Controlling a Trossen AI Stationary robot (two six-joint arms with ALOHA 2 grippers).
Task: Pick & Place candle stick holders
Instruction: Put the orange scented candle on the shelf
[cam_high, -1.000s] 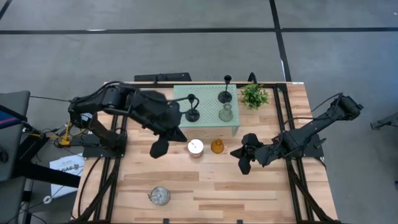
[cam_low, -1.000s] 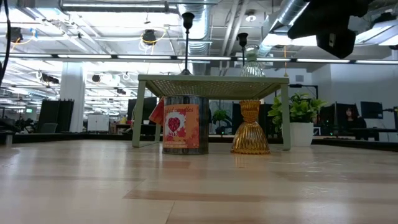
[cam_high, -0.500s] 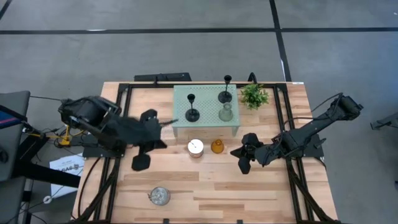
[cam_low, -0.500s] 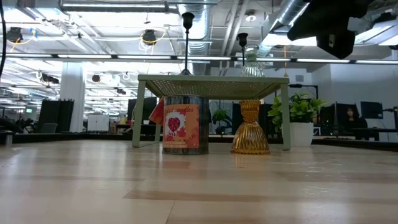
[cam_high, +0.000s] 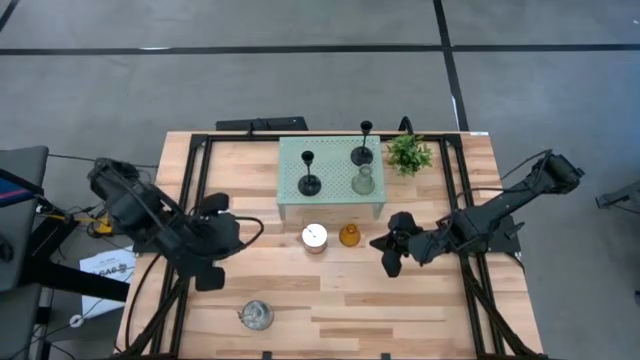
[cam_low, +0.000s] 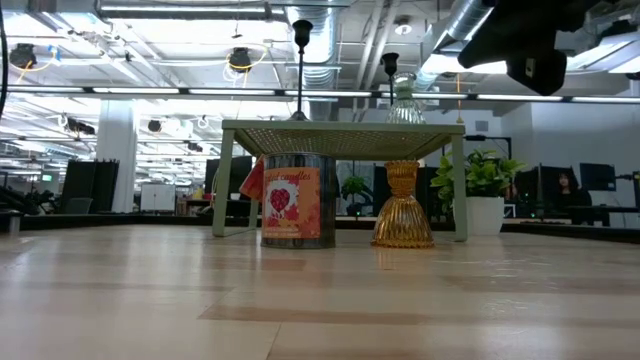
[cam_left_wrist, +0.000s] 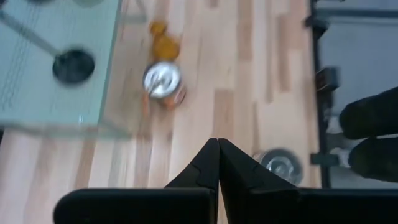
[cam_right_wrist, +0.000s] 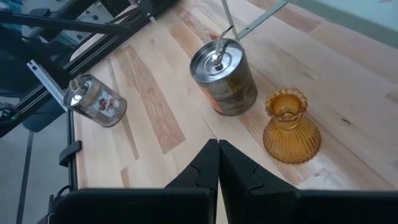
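Note:
Two slim black stemmed holders (cam_high: 308, 184) (cam_high: 362, 154) and a clear glass holder (cam_high: 364, 182) stand on the pale green stand (cam_high: 330, 200). An amber glass holder (cam_high: 349, 236) and a silvery cup (cam_high: 314, 238) stand on the table before the stand. Another silvery cup (cam_high: 256, 316) stands near the front left. My left gripper (cam_high: 232, 235) hangs shut over the table's left part, pointing right and down, holding nothing. My right gripper (cam_high: 378, 243) is shut and empty, just right of the amber holder (cam_right_wrist: 290, 127).
A small green potted plant (cam_high: 408, 153) stands right of the stand. Black frame rails (cam_high: 190, 190) run along the table's left and right sides. Bare wood lies along the near edge between the near cup and the right arm.
My left gripper has swung back from the stand's left part toward the table's left and near edge, sinking a little and turning, still shut and empty. The holders have kept their places.

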